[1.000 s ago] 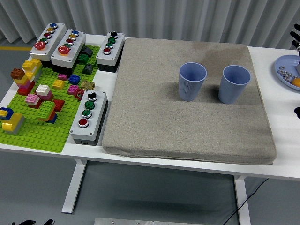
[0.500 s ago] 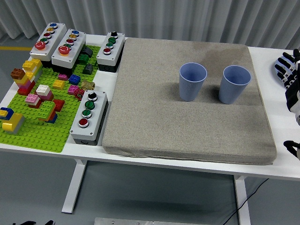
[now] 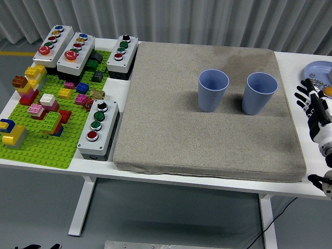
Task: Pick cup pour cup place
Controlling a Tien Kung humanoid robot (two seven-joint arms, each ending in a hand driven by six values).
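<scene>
Two blue cups stand upright on a grey mat (image 3: pixel 207 129) that covers most of the white bench (image 3: pixel 311 184). The left cup (image 3: pixel 213 90) and the right cup (image 3: pixel 259 93) are near each other but apart, both in the far half of the mat. Both are open at the top, and from this view it is not possible to tell if one of them has something inside.

The right hand (image 3: pixel 314 111) comes in from the right edge, over the bench just beside the mat's right border. Its fingers (image 3: pixel 303 96) are spread and hold nothing; they point toward the far side, near a blue plate (image 3: pixel 316 70) with small things on it. The hand is near the right cup but does not touch it. Of the left hand, only the fingertips are visible, at the bottom left edge.

The task seems to be at its beginning, with the hand on the approach to a cup. The cups look light, with thin ribbed walls, probably plastic, so they may bend a little or slip if they are squeezed hard. The best place to hold is probably the middle of the wall, from the side, with the fingers around it and the rim free for pouring. The soft mat could let a cup tip if it is pushed.

On the left are a green brick plate (image 3: pixel 46 140) with coloured bricks and several button boxes (image 3: pixel 98 129).
</scene>
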